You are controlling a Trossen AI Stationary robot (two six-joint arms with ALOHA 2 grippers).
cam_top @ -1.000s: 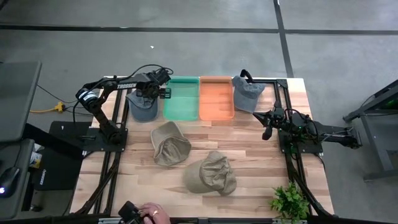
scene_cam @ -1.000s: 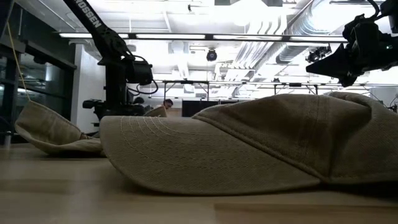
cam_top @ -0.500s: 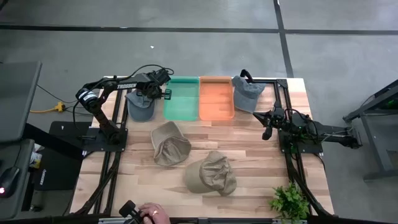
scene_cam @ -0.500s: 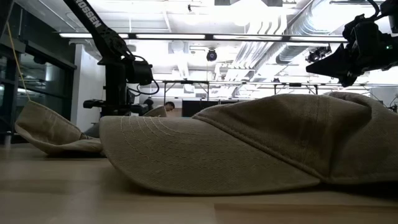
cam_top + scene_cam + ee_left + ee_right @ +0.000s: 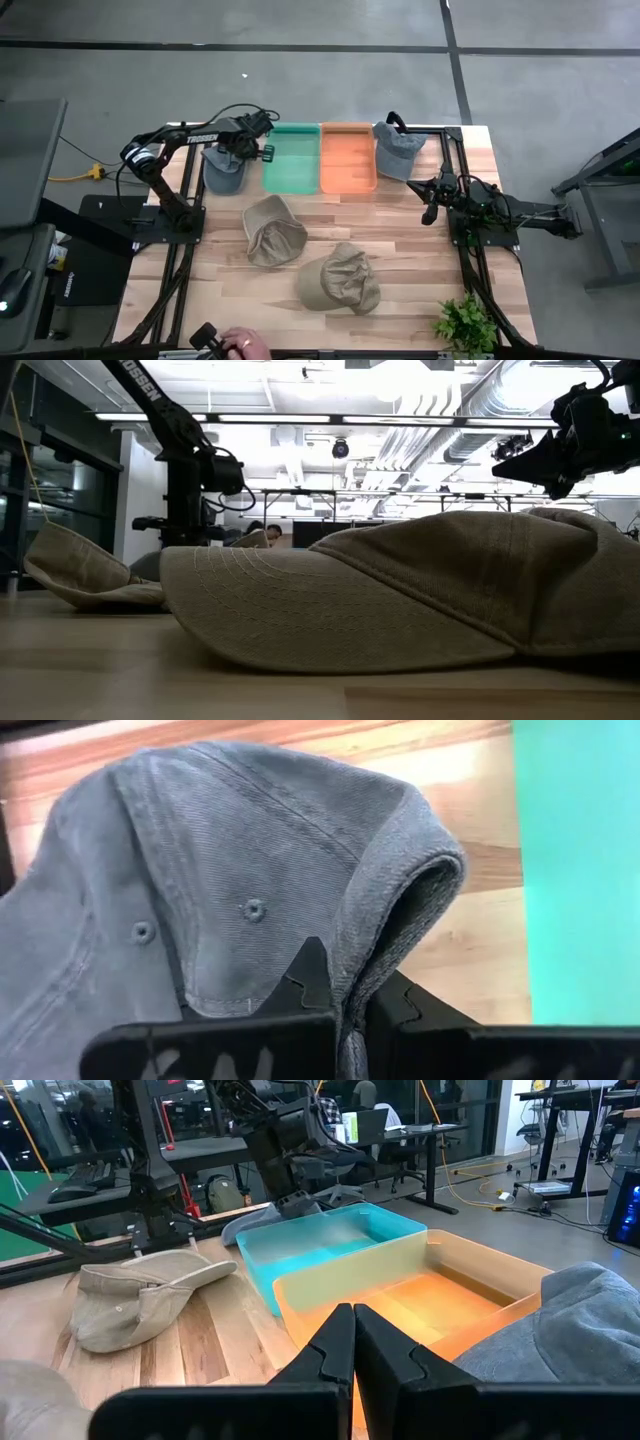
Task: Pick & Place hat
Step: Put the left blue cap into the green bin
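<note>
Lying at the upper left of the bench in the high view, just left of the green bin, the grey-blue hat (image 5: 226, 170) has a fold of its fabric pinched in the left tool (image 5: 243, 152), whose fingers are closed tight on the cloth (the left wrist view shows the hat (image 5: 250, 880) drawn up between the two dark fingers, with eyelets and seams plain on its crown). The green bin (image 5: 291, 158) stands beside the orange bin (image 5: 348, 157), their long sides touching, along the upper middle of the bench (image 5: 400, 250).

A second grey hat (image 5: 397, 148) rests at the upper right of the high view, against the orange bin's right side. Two tan hats lie lower down: one tan hat (image 5: 272, 230) below the green bin, and a larger tan hat (image 5: 340, 278) toward the lower middle, which fills most of the low view (image 5: 400, 590).

The right tool (image 5: 430, 213) hangs over the right part of the bench, close to the second grey hat; its fingers are pressed together with nothing between them, as the right wrist view shows (image 5: 352, 1342).

A small green plant (image 5: 465, 322) sits at the lower right corner. At the bottom edge of the high view a person's hand (image 5: 243, 345) shows.
</note>
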